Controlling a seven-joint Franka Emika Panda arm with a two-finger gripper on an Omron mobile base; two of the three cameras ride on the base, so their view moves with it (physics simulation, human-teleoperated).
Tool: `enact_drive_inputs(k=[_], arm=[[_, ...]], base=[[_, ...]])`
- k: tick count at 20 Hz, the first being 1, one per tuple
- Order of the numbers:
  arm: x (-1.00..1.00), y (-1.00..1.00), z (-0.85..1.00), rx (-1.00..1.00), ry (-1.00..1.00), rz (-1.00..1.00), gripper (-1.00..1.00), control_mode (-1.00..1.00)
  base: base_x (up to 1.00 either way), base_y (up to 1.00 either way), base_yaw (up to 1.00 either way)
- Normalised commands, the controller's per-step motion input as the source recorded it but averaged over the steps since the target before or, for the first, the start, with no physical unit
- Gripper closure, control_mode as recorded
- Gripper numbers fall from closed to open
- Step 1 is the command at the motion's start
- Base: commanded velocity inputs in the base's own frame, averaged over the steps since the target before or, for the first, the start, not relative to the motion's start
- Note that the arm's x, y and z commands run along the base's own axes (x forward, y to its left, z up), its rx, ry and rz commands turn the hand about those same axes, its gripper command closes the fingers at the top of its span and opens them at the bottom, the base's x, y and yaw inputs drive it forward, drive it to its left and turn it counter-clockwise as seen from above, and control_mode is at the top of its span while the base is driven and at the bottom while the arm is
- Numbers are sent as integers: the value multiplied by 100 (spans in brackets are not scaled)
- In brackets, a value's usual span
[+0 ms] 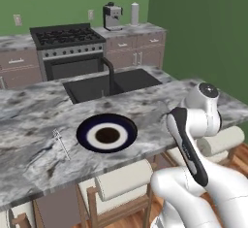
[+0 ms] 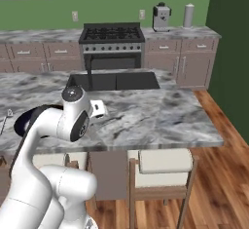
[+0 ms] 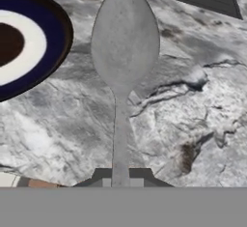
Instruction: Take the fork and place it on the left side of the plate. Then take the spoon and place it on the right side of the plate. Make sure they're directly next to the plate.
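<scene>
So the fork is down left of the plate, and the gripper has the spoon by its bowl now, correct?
Not quite: the gripper has the spoon by its handle, not its bowl; the hand view shows the handle running down between the fingers with the bowl at the far end. The fork does lie left of the plate, per the left base view.

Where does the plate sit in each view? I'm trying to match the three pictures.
Left base view: plate at centre, on the marble counter, in front of the sink.
Right base view: left edge, partly hidden behind the arm.
Hand view: upper left edge, left of the spoon.
Shared landmark: the sink.
</scene>
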Motion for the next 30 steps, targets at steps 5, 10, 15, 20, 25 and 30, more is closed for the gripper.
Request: enact_drive_inputs(k=[5,10,15,20,25,30], arm=[[95,11,-17,0,19,5,100,-100],[99,8,-23,0,25,-4,100,-100],[89,8,-28,0,26,-4,100,-100],[39,20,-41,-1,18,-3,100,-100],[0,32,-30,-1,0,-9,100,-100],[7,20,-35,0,0,-10,100,-100]], base=[[0,0,0],[0,0,0],[0,0,0],[0,0,0],[0,0,0],[0,0,0]])
